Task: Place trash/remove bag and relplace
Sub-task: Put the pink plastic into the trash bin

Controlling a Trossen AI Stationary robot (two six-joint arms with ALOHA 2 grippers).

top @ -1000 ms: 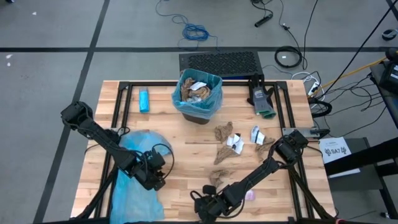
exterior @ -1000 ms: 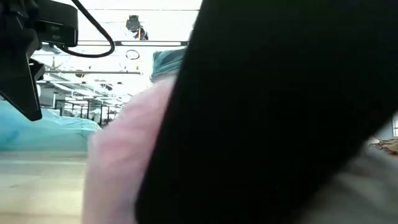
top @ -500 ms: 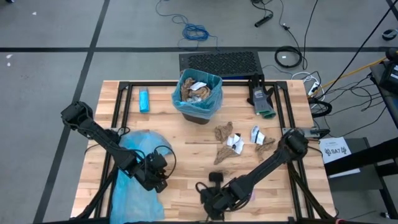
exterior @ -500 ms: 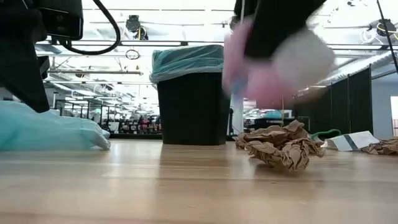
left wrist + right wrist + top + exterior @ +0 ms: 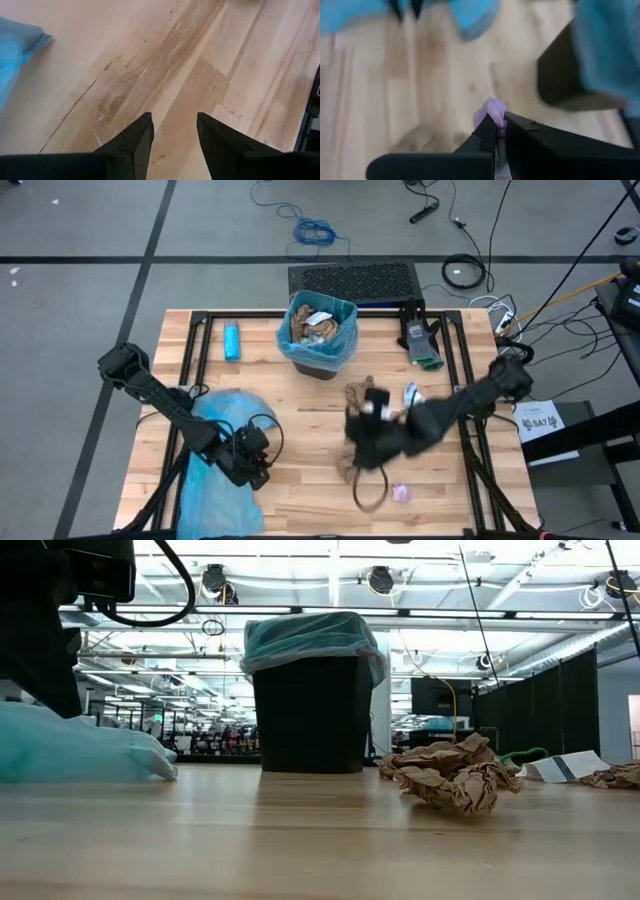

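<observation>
Wooden table (image 5: 300,470) on grey floor. High view: black bin (image 5: 318,333) with blue liner holds brown and white scraps; more trash (image 5: 360,393) lies loose mid-table; right gripper (image 5: 365,430) blurred above it. Low view: bin upright, brown wad (image 5: 452,778) nearby. Left wrist view: left gripper (image 5: 172,131) fingers apart, nothing between them. Right wrist view: right gripper (image 5: 498,131) pinching a pink wrapper (image 5: 489,110).

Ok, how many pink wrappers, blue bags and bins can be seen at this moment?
Pink wrappers: 2, one of them in the right gripper
Blue bags: 2, the loose bag and the liner
Bins: 1
Total: 5
</observation>
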